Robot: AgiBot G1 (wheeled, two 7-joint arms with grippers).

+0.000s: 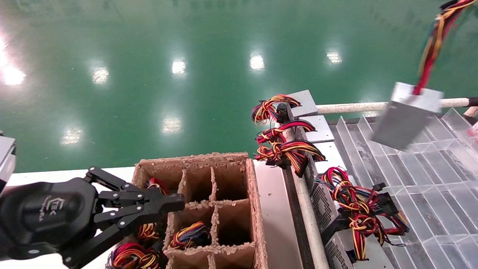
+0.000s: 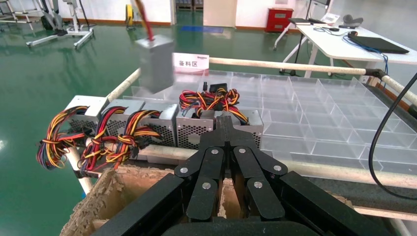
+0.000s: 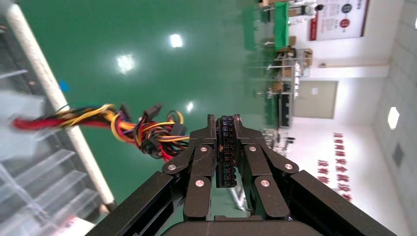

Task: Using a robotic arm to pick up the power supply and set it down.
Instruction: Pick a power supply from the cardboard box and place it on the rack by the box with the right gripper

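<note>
Up at the right, out of the head camera's sight, the right gripper (image 3: 225, 147) is clamped on a black multi-pin connector (image 3: 226, 152). From it a red, yellow and orange wire bundle (image 1: 435, 41) runs down to the power supply (image 1: 407, 116), which hangs by its wires, tilted, in the air above the clear divided tray (image 1: 422, 175). Nothing touches the box from below, and open air lies on every side of it. A pale rail (image 1: 351, 107) runs along the tray's far edge, with green floor (image 1: 168, 74) beyond.

Low at the left, the left gripper (image 1: 175, 204) hovers with fingers pressed together over the far-left part of the brown pulp carton (image 1: 254, 209). Six of the carton's cells are clear to see: two at the right and the far middle one look empty, while wire bundles show in the others.

Between carton and tray, more silver units (image 2: 162, 125) stand in a row on a metal ledge, wires of three facing the carton, the others' lying toward the tray. The left wrist camera shows four, possibly five; their tangled wires make the count unsure. A small white sign (image 2: 191, 63) stands at the rail behind them.
</note>
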